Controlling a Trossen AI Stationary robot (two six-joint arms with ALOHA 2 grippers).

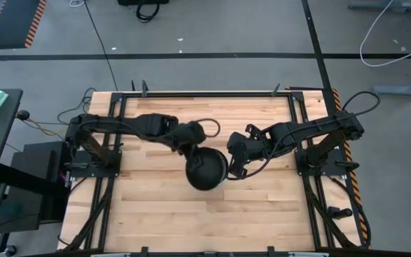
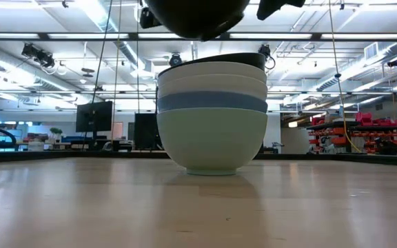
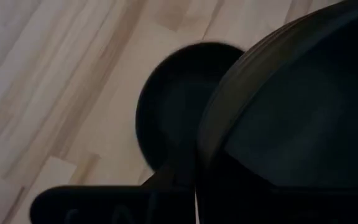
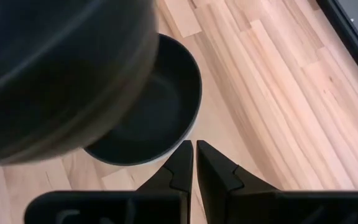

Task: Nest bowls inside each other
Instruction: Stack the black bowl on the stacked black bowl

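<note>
My left tool (image 1: 197, 146) hangs over the middle of the pale wooden worktop (image 1: 155, 207), clamped on the rim of a round black bowl (image 1: 206, 169) that it holds in the air. In the low view that lifted black bowl shows at the top edge, clear above the stack and not touching it. The stack stands on the worktop: a pale mint green bowl (image 2: 212, 141) at the bottom, a blue bowl (image 2: 212, 102) nested in it, two white bowls (image 2: 212, 77) above that, and a second black bowl (image 2: 216, 59) seated innermost, only its dark rim peeking out. My right tool (image 4: 194, 163) hovers just beside the stack, its two dark fingers pressed together on nothing. From my left wrist view the lifted bowl fills most of the sight, so I cannot quite tell how deep my grip sits on its rim.
</note>
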